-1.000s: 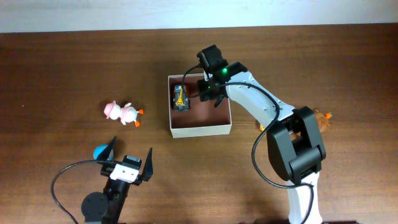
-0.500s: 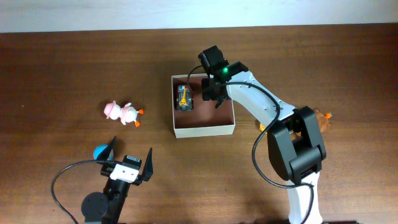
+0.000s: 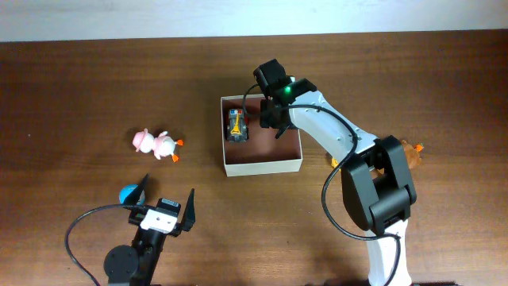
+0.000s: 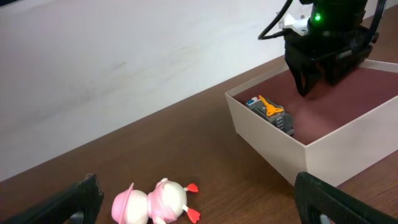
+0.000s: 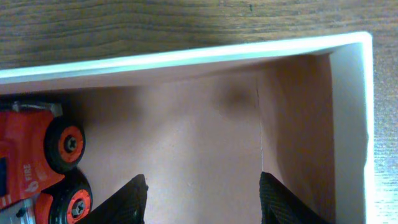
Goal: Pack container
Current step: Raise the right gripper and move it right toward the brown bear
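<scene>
container (image 3: 263, 168): square, shallow, open-topped box, thin white walls, reddish-brown floor. Sits flat, opening up, slightly skewed. Overhead it's about mid-frame, a touch toward 12 o'clock.

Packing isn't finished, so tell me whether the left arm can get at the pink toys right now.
Probably yes. The left hand stands open, the pink toys lie on bare table ahead of it, and nothing sits between them.
</scene>
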